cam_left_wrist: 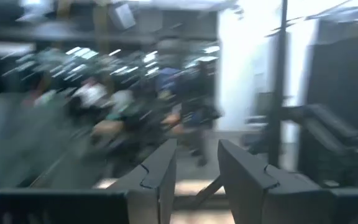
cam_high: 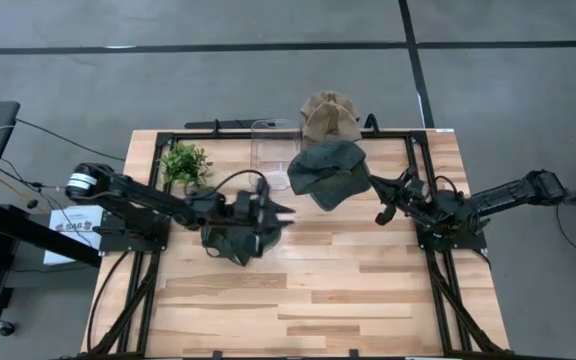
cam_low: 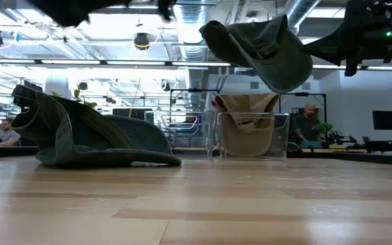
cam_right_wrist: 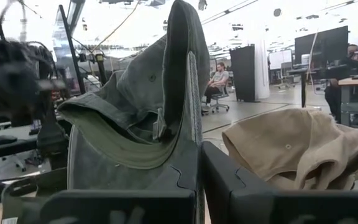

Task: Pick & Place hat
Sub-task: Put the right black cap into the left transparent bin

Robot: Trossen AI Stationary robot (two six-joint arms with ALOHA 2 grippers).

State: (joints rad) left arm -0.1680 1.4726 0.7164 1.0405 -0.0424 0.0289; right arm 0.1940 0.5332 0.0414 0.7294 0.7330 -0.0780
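While right jaws clamp the green hat (cam_high: 328, 172) aloft, tan hat (cam_high: 329, 116) lies just ahead — left jaws apart.

3 hats in view. Dk green cap (cam_high: 328, 172) upper centre of high view, lifted clear of the table; low view shows it hanging at upper centre-right, tilted, brim to the left, back strap w/ buckle visible. Rt wrist view: it stands nearly on edge, pale green underside of brim showing, fabric pinched at its lower edge. 2nd dk green hat (cam_high: 236, 240) lies crumpled on the wood, centre-left of high view; at left of low view, slumped flat, one side bunched up. Tan hat (cam_high: 329, 117) at top centre, at table's far edge; low view shows it draped in a clear bin, behind the lifted cap.
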